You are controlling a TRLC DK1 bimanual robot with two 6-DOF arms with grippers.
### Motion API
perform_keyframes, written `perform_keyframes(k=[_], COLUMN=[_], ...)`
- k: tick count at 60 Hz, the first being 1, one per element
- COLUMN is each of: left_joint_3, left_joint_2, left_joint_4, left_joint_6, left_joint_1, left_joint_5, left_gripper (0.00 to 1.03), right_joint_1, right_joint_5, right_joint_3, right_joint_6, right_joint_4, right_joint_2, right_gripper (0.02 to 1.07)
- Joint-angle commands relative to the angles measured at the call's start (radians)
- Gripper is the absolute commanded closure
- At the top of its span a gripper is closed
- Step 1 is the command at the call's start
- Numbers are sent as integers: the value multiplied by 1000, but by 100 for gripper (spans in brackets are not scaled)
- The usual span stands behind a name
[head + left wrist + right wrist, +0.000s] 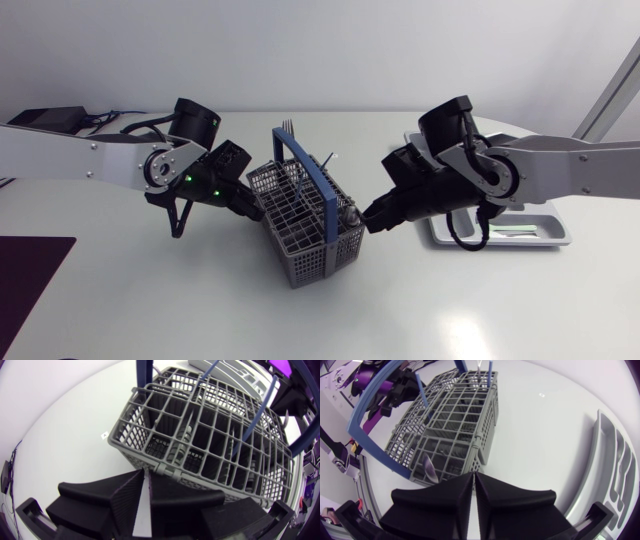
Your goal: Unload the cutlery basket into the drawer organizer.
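Head view: left hand and right hand flank cutlery basket.

Our right gripper, fingers nearly together, sits just before the blue-handled grey cutlery basket, spoon poking out nearby, drawer organizer off beside.

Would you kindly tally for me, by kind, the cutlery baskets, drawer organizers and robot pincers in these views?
cutlery basket: 1
drawer organizer: 1
pincers: 2 (left pincer, right pincer)
Total: 4
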Motion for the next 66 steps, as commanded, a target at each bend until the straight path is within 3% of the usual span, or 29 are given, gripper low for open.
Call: perform_keyframes(k=[1,22,35,51,58,66], left_joint_3=[42,137,108,-10,-73,-167], left_joint_2=[49,152,86,-129,-215,-296], left_joint_4=[16,23,17,19,26,88], left_joint_6=[19,14,54,143,183,223], left_joint_1=[17,53,109,260,286,276], left_joint_5=[23,52,86,273,361,430], left_gripper=[69,69,67,64,52,35], right_joint_1=[40,148,69,-2,-3,0], right_joint_5=[-29,-32,-35,-96,-102,-104], right_joint_3=[8,-4,-36,-76,-76,-77], right_joint_6=[36,74,29,-72,-89,-95], right_joint_4=[-15,-38,-37,-41,-40,-37], right_joint_2=[-25,-53,-111,-198,-215,-206], right_gripper=[96,96,93,42,20,17])
